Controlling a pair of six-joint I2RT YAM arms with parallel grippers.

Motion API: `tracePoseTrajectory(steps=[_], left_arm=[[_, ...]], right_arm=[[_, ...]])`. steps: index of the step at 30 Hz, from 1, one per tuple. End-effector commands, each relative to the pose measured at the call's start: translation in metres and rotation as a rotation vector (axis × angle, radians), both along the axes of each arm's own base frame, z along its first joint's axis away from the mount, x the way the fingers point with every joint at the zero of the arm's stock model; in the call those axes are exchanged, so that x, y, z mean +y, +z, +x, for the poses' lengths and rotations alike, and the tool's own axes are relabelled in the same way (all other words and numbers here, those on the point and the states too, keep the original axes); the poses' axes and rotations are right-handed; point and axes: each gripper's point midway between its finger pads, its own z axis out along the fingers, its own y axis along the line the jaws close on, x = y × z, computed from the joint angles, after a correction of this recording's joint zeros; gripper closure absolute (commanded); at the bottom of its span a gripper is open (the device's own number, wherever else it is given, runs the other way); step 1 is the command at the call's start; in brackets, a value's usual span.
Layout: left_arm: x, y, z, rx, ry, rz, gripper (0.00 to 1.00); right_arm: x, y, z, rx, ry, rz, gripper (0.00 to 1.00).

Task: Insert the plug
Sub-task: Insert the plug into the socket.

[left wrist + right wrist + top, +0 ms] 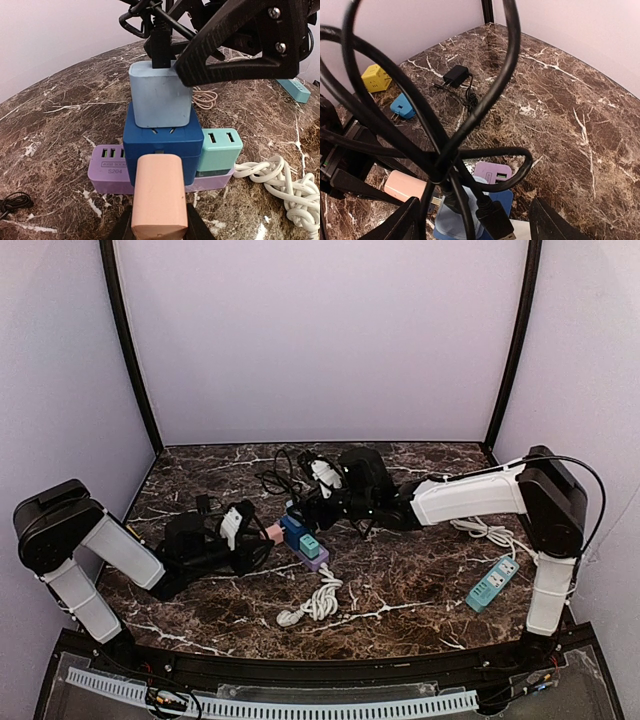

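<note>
A pink plug is pinched in my left gripper, which is shut on its sides. The plug's front end meets the side of a dark blue cube adapter that sits on a purple power strip. From the right wrist view a bit of metal prong shows between the pink plug and the cube. A light blue charger with black cables sits on top of the cube. My right gripper hangs over it, open, one finger beside the charger. From above, the left gripper is left of the strip.
A teal USB adapter is plugged into the strip beside the cube. The strip's coiled white cord lies in front. A teal power strip is at the right. A yellow cube, a small blue plug and a black adapter lie further off.
</note>
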Motion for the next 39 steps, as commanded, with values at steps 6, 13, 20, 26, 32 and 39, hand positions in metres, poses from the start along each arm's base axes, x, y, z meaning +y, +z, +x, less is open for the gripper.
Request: tracePoseTrajectory(steps=[6, 13, 20, 26, 32, 39], left_arm=[[0.001, -0.002, 0.001, 0.015, 0.031, -0.011, 0.99], [0.005, -0.011, 0.003, 0.034, 0.059, 0.018, 0.99], [0.001, -0.015, 0.002, 0.046, 0.046, 0.022, 0.99], [0.0, -0.02, 0.0, 0.073, 0.061, 0.013, 0.99], [-0.001, -0.022, 0.004, 0.069, 0.081, 0.015, 0.99], [0.004, -0.02, 0.011, 0.073, 0.139, -0.005, 0.99]], right_arm=[[0.005, -0.024, 0.015, 0.023, -0.086, -0.057, 0.4], [0.008, -0.029, 0.013, 0.014, -0.09, -0.066, 0.69], [0.014, -0.04, -0.001, -0.016, -0.085, -0.117, 0.91], [0.01, -0.071, -0.012, 0.019, -0.115, -0.161, 1.0], [0.015, -0.089, -0.023, -0.006, -0.112, -0.224, 1.0], [0.016, -0.092, -0.025, -0.004, -0.111, -0.223, 1.0]])
